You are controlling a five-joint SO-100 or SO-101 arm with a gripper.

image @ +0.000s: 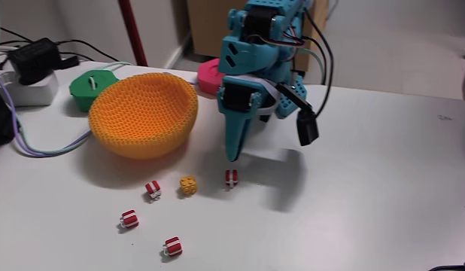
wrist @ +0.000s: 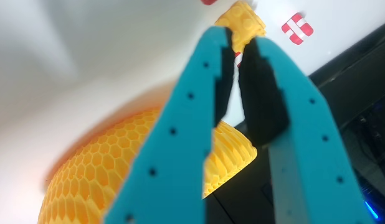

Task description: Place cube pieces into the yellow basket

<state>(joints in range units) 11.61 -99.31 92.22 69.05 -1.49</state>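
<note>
**Inspector A:** Cube pieces, fixed view: five lie loose on the white tabletop (image: 383, 188), all outside the yellow basket (image: 146, 113). A red striped cube (image: 230, 178) sits just below the jaw tips. The yellow-orange cube (image: 188, 185) lies at its nine o'clock, with another striped cube (image: 153, 190) further along. Two more (image: 129, 219) (image: 172, 245) lie toward seven o'clock, near the picture's lower edge.

**Inspector B:** Basket position?

**Inspector A:** At ten o'clock from the striped cube, tipped, its rim facing up and right. A green disc (image: 88, 86) sits behind it, a pink disc (image: 210, 77) behind the arm.

**Inspector B:** Jaws?

**Inspector A:** The gripper (image: 233, 156) points down, tips just above the tabletop. In the wrist view the teal jaws (wrist: 237, 46) are nearly closed, a narrow gap remaining, holding nothing; the yellow-orange cube (wrist: 242, 23) shows just past the tips.

**Inspector B:** Clearance?

**Inspector A:** Bare tabletop from three to five o'clock. Cables and a white power block (image: 28, 83) crowd the left edge.
</note>
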